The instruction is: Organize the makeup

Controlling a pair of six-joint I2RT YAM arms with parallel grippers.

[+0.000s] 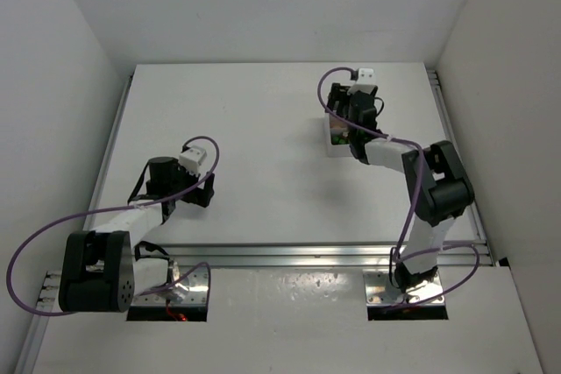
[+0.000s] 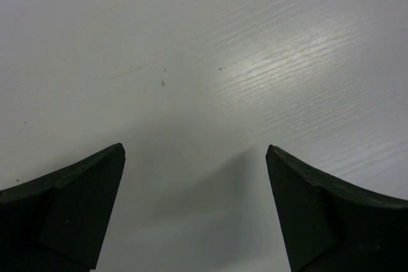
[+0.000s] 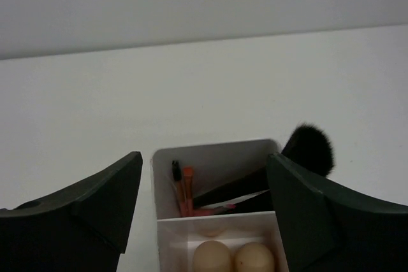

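- You are hovering the right gripper (image 3: 204, 160) over the white box (image 3: 157, 186) at the far right of the table (image 2: 255, 62), with its jaws spread wide and nothing between them.
- The makeup that shows is sitting inside that box. The thin pencils (image 3: 185, 189) are leaning in the far compartment, and the two beige sponges (image 3: 212, 257) are lying side by side in the nearer one.
- The black brush (image 3: 309, 148) is resting slantwise in the far compartment, its handle crossing toward the pencils and its bristle head poking out over the right wall.
- The near part of the box is falling outside the wrist view and the arm is covering it from above, so the lipstick, tube and bottle are probably in there too, though you cannot confirm that from here.
- Judging by this, you are finishing a placement, so the sorting is looking close to done.
- If you are pulling away, be rising straight up with the jaws apart. The right finger is sitting just beside the brush head, and a sideways sweep could be dragging it out or tipping the box.
- If you are tidying the brush, be nudging the head inward rather than pinching the bristles.
- You are parking the left gripper (image 2: 194, 151) low over bare table, well apart from the box, jaws open and empty. It is best left idle there.
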